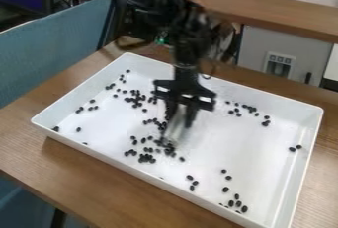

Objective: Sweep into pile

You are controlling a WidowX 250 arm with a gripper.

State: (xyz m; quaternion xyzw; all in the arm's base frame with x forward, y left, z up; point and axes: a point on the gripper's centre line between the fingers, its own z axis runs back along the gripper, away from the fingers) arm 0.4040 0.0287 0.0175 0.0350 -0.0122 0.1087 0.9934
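Observation:
The black gripper (180, 112) hangs down over the middle of the white tray (264, 145), its fingertips low near the tray floor. Between its fingers is a pale, blurred tool (175, 130), with its lower end close to the floor. Small black beans lie scattered in loose groups. One cluster (147, 158) sits just left of the tool's lower end, another (135, 96) is farther up on the left. More beans (249, 108) lie right of the gripper, and a looser group (237, 204) is near the front right wall. Beans behind the gripper are hidden.
The tray's raised walls surround the beans on a wooden table (99, 185). A blue partition (63, 42) stands at the left. Behind the tray are a wooden ledge (264, 12) and a grey panel (280, 49). The arm comes in from the upper left.

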